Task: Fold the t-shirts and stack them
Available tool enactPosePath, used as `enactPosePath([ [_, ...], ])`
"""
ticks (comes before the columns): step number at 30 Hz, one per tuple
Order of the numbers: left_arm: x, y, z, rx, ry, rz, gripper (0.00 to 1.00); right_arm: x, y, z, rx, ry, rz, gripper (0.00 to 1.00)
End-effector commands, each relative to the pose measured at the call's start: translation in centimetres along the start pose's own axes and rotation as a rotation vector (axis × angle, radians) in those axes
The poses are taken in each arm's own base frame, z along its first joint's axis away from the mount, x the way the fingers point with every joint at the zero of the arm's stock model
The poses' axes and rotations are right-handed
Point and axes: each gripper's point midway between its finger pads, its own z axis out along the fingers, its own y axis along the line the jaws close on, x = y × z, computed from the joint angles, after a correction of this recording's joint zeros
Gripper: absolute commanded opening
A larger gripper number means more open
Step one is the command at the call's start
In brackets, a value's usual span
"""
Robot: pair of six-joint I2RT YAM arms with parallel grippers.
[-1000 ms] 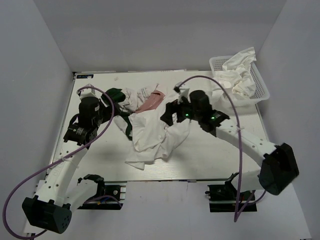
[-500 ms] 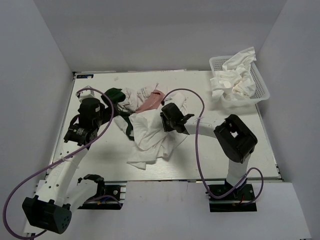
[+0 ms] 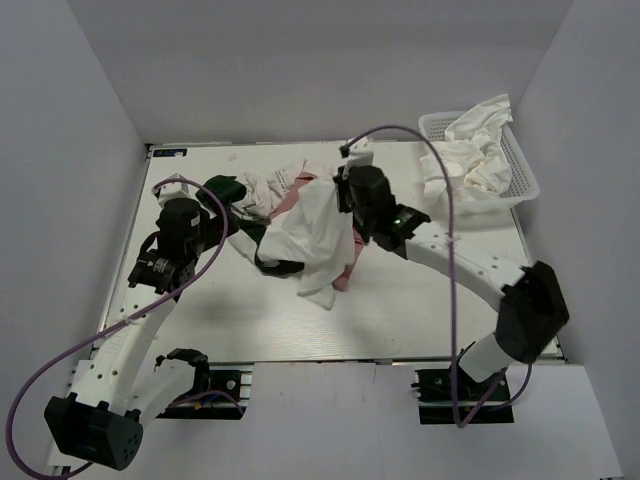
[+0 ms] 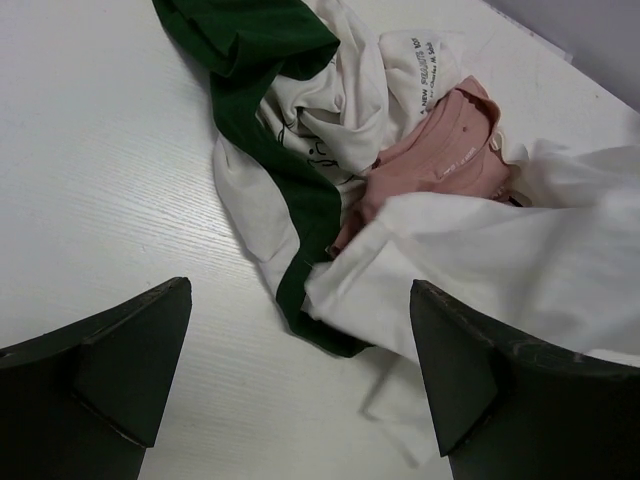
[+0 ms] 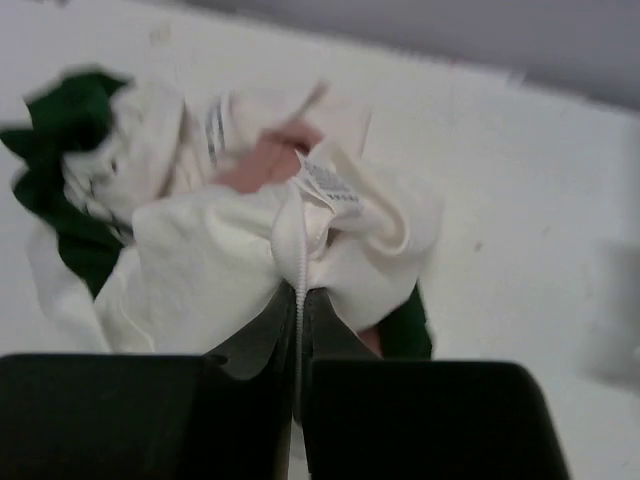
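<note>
**Counter (image 3: 420,310), white, seen near edge to far**

1. Left arm, near left. Left pincer (image 4: 298,292): released, jaws spread wide, holding nothing. It hovers above bare counter just short of the heap of cloth, and its wrist view looks down on the heap's edge.

2. Heap of t-shirts, mid-counter, left of centre.
 - Green-sleeved shirt (image 4: 340,100): white body, dark green sleeves and trim, a line of dark lettering on one fold. Crumpled, lying on the counter at the heap's left side, nearest the left pincer. One green band runs down to the heap's near edge.
 - Pink shirt (image 4: 440,160): bunched in the middle of the heap, touching the green-sleeved shirt and partly covered by white cloth.
 - Plain white shirt (image 3: 320,235): gathered at its upper end and draped down over the other two. Its lower end trails on the counter toward the near side.

3. Right arm, reaching from the near right across to the heap. Right pincer (image 5: 298,300): clenched on a seam of the plain white shirt. A printed label shows just beyond the grip.

4. White latticed basket (image 3: 522,172), far right corner, well apart from the heap. It holds crumpled white cloth (image 3: 470,150) piled above its rim.
</note>
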Motion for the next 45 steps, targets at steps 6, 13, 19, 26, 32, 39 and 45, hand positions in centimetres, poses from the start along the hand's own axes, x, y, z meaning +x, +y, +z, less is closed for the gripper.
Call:
enactPosePath([
  [6,0.3,0.5,0.6,-0.039,0.012,0.014,1.00,-23.3,-9.4,-8.2,0.324,-0.559,-0.014,0.00],
  [13,-0.5,0.5,0.9,-0.067,-0.004,0.016,1.00,-33.9,-21.4,-8.6,0.635,-0.678,0.017,0.00],
  [19,-1.0,0.8,1.5,-0.098,-0.009,0.015,1.00,-38.9,-29.8,-14.3,0.812,-0.913,-0.017,0.00],
  [26,-0.3,0.7,3.6,-0.129,0.038,0.041,1.00,-28.7,-37.7,-4.8,0.863,-0.618,-0.003,0.00],
  [32,1.2,1.3,5.1,-0.185,0.123,0.081,1.00,-10.1,-45.0,1.7,0.928,-0.185,0.273,0.00],
  [39,3.1,2.5,4.8,-0.232,0.190,0.082,1.00,-4.4,-41.1,3.3,0.663,0.110,0.253,0.90],
  [45,3.4,1.8,3.4,-0.177,0.185,0.008,1.00,-7.8,-28.3,2.4,0.367,0.077,-0.027,0.90],
])
